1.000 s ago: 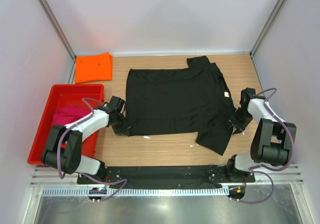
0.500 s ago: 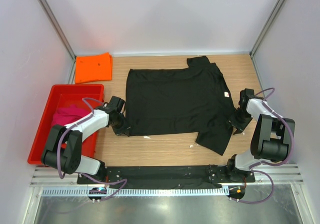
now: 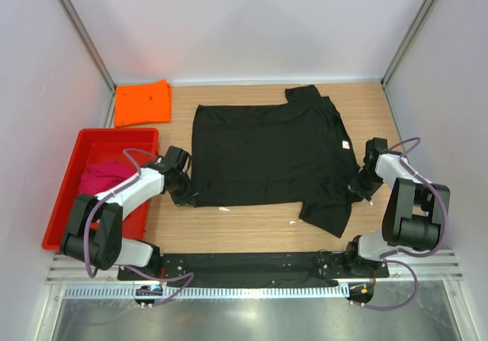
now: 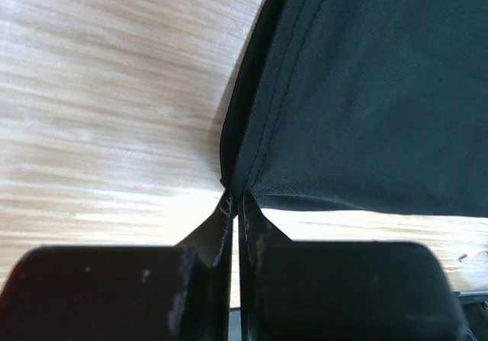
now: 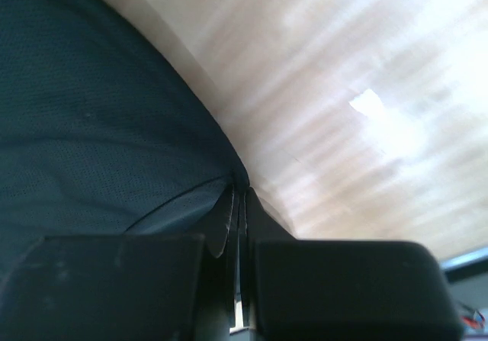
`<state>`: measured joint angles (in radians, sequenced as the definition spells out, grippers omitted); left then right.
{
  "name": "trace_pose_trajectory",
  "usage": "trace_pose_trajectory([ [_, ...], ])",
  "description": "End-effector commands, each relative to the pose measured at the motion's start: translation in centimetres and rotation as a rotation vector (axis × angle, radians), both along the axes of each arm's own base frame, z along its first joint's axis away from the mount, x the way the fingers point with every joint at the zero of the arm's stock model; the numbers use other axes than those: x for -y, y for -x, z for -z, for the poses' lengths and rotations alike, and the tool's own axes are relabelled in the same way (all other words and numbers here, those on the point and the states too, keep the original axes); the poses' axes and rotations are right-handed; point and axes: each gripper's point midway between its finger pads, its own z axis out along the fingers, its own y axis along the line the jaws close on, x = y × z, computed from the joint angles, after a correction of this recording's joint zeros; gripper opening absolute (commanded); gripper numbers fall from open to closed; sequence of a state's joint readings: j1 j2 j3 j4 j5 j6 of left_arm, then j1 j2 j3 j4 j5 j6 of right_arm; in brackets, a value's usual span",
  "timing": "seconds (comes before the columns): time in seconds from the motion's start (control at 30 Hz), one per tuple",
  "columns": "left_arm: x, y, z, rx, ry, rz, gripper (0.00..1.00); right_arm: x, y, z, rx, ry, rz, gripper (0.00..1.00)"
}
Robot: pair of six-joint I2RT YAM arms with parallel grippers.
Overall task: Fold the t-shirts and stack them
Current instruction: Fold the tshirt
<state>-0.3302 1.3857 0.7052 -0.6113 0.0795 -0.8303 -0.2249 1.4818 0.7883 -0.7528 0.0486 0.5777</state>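
Observation:
The black t-shirt (image 3: 267, 154) lies spread on the wooden table, its small white tag (image 3: 345, 144) near the right edge. My left gripper (image 3: 187, 196) is shut on the shirt's near left corner (image 4: 236, 181). My right gripper (image 3: 355, 191) is shut on the shirt's right edge (image 5: 229, 175). The orange t-shirt (image 3: 142, 102) lies folded at the back left. The magenta-pink t-shirt (image 3: 102, 175) lies bunched in the red tray (image 3: 74, 158).
The red tray stands at the table's left edge, beside the left arm. Two small white scraps (image 3: 224, 208) lie on the wood by the black shirt's near hem. Grey walls close in the table on three sides.
My right gripper has moved slightly down and shut on the shirt's right edge. The left arm has hardly moved.

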Motion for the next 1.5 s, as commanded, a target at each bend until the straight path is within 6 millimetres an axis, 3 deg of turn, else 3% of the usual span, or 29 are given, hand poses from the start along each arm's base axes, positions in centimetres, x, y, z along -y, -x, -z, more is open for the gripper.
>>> trace_pose_trajectory([
  [0.0, -0.7, -0.1, -1.3, 0.029, -0.009, -0.022, 0.00, 0.8, 2.4, -1.1, -0.053, 0.064, 0.063, 0.01],
  [0.23, -1.4, 1.4, -1.7, 0.021, -0.002, -0.062, 0.00, 0.6, 4.3, -2.2, -0.093, 0.070, 0.065, 0.01],
  [0.7, -2.0, 2.8, -1.8, -0.025, -0.015, -0.083, 0.00, 0.8, 2.4, -4.6, -0.020, 0.067, -0.006, 0.01],
  [0.83, -2.0, 1.9, -2.7, 0.001, -0.020, -0.074, 0.00, 0.6, 1.4, -5.5, 0.015, 0.051, -0.029, 0.01],
  [1.07, -1.6, -1.5, -5.3, 0.077, -0.039, -0.022, 0.00, 0.3, -2.3, -7.9, 0.109, 0.036, -0.101, 0.01],
  [1.47, -0.8, -6.2, -6.6, 0.096, -0.065, -0.001, 0.00, 0.2, -9.9, -11.1, 0.212, 0.034, -0.160, 0.01],
])
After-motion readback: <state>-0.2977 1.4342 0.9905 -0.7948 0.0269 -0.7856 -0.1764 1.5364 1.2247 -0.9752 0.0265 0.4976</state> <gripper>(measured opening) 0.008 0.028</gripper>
